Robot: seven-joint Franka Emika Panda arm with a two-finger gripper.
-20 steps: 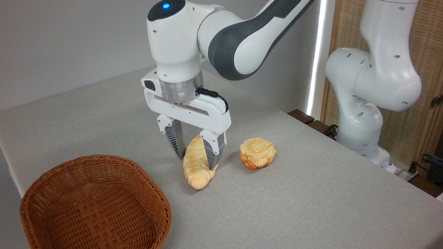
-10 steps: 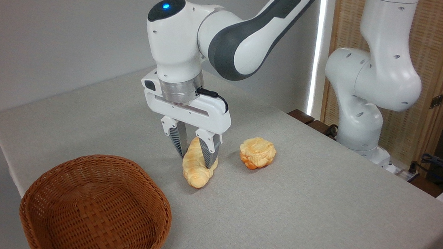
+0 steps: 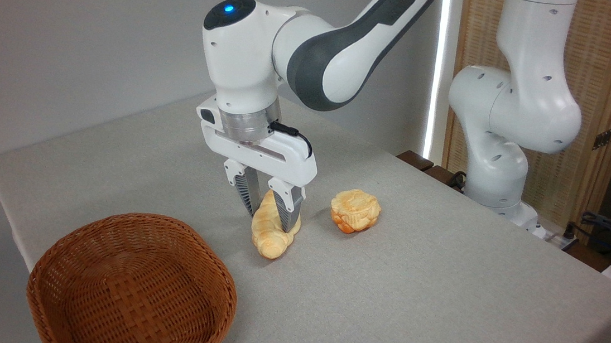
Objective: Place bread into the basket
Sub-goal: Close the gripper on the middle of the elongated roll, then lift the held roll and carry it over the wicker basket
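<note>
The gripper (image 3: 270, 218) points straight down over the middle of the grey table (image 3: 411, 294), its two ribbed fingers (image 3: 286, 209) drawn close and pressed against the upper half of the bread (image 3: 270, 234) — one finger on each flank, the loaf caught between them; the bread's far end is between the fingers while its near, pointed end points toward the camera, and the whole loaf still lies on the table, a shadow directly beneath it. The basket (image 3: 132, 283) stands at the near left corner of the table, nothing inside it — well apart from the loaf, below and to the left of the gripper; a small round bun (image 3: 355, 210) lies on the table just to the right of the gripper, not touching it.
</note>
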